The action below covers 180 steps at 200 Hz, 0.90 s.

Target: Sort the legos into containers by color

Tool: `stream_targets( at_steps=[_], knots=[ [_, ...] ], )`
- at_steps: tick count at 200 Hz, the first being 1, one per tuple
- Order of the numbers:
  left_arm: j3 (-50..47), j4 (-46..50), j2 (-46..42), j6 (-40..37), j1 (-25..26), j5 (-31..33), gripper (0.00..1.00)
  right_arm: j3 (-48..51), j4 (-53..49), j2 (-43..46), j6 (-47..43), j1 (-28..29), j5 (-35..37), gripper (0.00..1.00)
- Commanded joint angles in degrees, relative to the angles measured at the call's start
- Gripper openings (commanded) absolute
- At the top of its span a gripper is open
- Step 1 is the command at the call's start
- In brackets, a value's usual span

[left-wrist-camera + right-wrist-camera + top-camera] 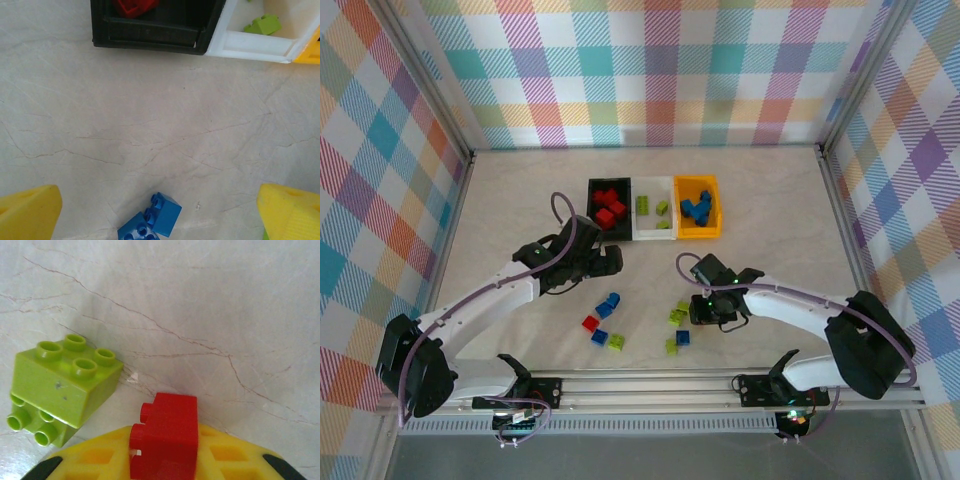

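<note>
Gripping red lego (167, 425) at 6 o'clock in the wrist view, right gripper (705, 312) clamped on it | left gripper (608, 262) wide, empty | containers (592, 205) at table's 12 o'clock, part-filled by color, with several loose legos (605, 325) left to sort

Top external: looks down from high above the near edge, taking in the whole table (520, 200). Left wrist: sits low and near, faces the black bin (150, 35) and white bin (255, 45) at upper frame, both also mid-frame from above. Right wrist: looks down, very close, on tabletop and a green brick (65, 385).
</note>
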State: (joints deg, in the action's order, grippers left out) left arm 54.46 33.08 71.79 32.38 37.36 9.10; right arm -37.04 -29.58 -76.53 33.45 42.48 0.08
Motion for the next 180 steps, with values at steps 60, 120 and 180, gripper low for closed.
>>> stream_targets(
  at_steps=[60, 120, 180],
  knots=[
    [-2.5, 7.2, -6.0, 1.9, -0.4, 9.2, 1.00, -22.7, -0.2, -4.4, -10.2, 0.3, -3.5, 0.26],
    [-5.4, 10.9, -11.3, 2.7, -0.4, 8.7, 1.00, -55.5, 3.3, -32.2, -12.2, -1.2, -6.3, 0.27],
    [-7.5, 11.1, -12.8, 2.7, -0.5, 6.2, 1.00, -89.7, -8.8, -56.6, -11.7, -3.7, -4.8, 0.30]
  ],
)
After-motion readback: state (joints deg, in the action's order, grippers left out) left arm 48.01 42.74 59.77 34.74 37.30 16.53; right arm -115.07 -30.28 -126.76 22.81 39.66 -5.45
